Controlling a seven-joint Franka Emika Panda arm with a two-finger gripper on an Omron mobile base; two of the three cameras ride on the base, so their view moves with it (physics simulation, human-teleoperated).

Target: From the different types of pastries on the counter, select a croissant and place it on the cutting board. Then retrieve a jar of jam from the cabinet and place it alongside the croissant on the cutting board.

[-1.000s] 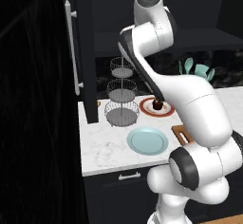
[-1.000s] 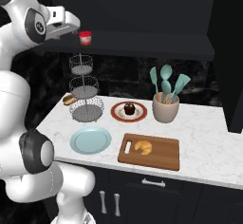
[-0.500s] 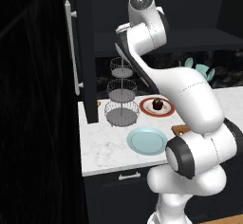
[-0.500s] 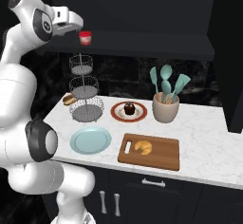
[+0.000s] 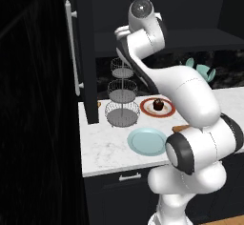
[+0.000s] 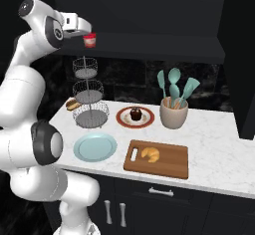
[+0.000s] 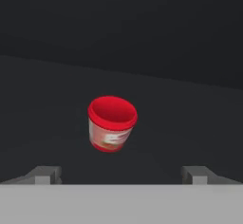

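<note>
The gripper (image 6: 85,30) is spread wide and empty, raised to shelf height in the cabinet (image 5: 83,52); in the hand view its two fingertips (image 7: 45,174) stand well apart at the bottom. The jar of jam (image 7: 112,123) stands upright on the dark shelf (image 6: 159,50) near its left end, ahead of the fingers and apart from them, a little left of the line midway between them. To grasp well, I judge the hand should shift slightly toward the jar to centre it, advance level until the fingers flank the pale body below the red lid, then squeeze shut. The croissant (image 6: 150,153) already lies on the cutting board (image 6: 169,167) by the counter's (image 6: 224,152) front edge.
</note>
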